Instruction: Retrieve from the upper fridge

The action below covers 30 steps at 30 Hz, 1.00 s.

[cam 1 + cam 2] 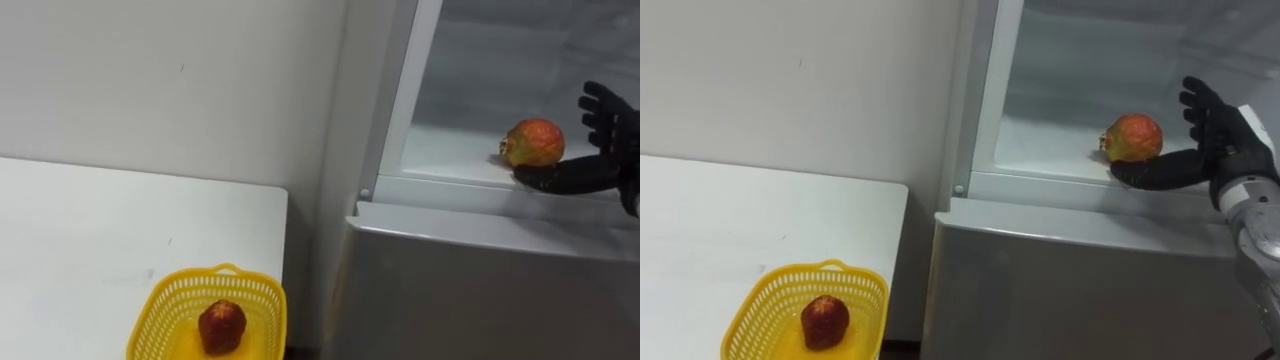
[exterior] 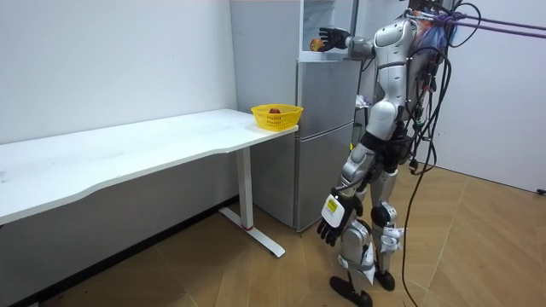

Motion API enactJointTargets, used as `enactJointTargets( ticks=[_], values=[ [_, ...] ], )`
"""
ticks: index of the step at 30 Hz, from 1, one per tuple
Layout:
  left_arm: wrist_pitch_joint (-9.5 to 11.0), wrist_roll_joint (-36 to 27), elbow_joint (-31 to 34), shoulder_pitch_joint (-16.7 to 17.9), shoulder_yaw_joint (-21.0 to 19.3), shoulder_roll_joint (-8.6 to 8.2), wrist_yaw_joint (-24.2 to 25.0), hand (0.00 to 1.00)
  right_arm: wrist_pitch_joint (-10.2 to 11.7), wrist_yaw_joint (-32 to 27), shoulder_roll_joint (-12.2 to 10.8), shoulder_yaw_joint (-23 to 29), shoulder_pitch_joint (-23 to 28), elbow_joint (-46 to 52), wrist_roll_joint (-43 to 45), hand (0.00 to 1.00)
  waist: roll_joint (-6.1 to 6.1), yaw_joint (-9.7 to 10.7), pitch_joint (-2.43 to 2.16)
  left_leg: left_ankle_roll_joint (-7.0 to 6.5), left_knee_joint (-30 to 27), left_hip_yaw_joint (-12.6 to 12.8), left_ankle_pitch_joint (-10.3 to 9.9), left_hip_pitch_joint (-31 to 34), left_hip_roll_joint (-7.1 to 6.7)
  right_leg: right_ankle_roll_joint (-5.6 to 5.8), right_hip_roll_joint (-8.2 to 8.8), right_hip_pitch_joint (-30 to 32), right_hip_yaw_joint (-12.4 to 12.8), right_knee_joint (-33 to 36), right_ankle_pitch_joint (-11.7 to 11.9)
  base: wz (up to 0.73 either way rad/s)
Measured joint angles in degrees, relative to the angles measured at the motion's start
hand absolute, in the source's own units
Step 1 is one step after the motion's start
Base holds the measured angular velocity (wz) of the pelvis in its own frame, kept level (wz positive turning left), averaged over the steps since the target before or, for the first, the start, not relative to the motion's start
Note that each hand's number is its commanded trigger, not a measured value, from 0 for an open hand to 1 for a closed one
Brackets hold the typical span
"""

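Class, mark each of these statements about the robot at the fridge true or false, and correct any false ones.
1. The upper fridge compartment stands open. True.
2. The right hand has closed round the orange-red fruit. False: its fingers are straight, and the hand is open beside the fruit.
3. The yellow basket is empty. False: a red fruit lies in it.
4. The basket sits on the white table. True.
5. The left hand rests on the fridge. False: it hangs at the robot's side.

No readable text, labels or numbers, fridge (image 1: 1090, 290) front unmarked
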State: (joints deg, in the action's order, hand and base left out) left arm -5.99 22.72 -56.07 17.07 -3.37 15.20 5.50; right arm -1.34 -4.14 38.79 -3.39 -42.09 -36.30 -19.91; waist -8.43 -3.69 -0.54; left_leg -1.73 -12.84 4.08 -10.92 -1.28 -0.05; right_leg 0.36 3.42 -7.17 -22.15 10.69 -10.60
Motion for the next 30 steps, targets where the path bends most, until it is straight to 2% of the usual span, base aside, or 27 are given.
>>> enactJointTargets(
  ticks=[9,17,28,29,30],
  values=[
    [-0.4,0.0,0.2,-0.1,0.1,0.0,-0.1,0.0,0.0,2.4,0.0,-1.0,0.0,0.0,-2.4,0.0,0.26,-0.5,-0.13,0.04,0.1,-0.1,0.0,0.0,0.05,-0.01,-0.01,0.0,-0.1,0.1,0.0,0.0],
    [-0.8,0.0,-0.3,-0.2,0.1,0.0,0.4,0.0,0.0,5.6,0.0,-1.1,0.0,0.0,-2.8,0.0,-0.33,-1.0,0.3,0.06,0.0,-0.7,0.0,0.0,0.02,0.0,-0.05,-0.1,-0.5,0.1,0.0,0.02],
    [-1.2,0.0,-0.3,-0.2,0.2,0.0,1.5,0.0,0.0,6.7,0.0,-1.1,-0.1,0.0,-3.0,0.0,-0.43,-1.2,0.31,0.1,0.1,-1.1,0.1,0.1,-0.03,0.01,-0.01,-0.2,-0.8,0.1,0.0,0.01],
    [-1.2,0.0,-0.3,-0.2,0.2,0.0,1.6,0.0,0.0,6.8,0.0,-1.1,-0.1,0.0,-3.0,0.54,-0.43,-1.2,0.31,0.11,0.1,-1.1,0.1,0.2,-0.04,0.01,-0.01,-0.2,-0.8,0.1,0.0,0.0],
    [-1.2,0.0,-0.3,-0.2,0.2,0.0,1.6,0.0,0.0,6.8,0.0,-1.1,-0.1,0.0,-3.0,0.64,-0.44,-1.2,0.3,0.11,0.0,-1.2,0.1,0.2,-0.06,0.01,0.0,-0.2,-0.8,0.1,0.0,0.0]
  ],
)
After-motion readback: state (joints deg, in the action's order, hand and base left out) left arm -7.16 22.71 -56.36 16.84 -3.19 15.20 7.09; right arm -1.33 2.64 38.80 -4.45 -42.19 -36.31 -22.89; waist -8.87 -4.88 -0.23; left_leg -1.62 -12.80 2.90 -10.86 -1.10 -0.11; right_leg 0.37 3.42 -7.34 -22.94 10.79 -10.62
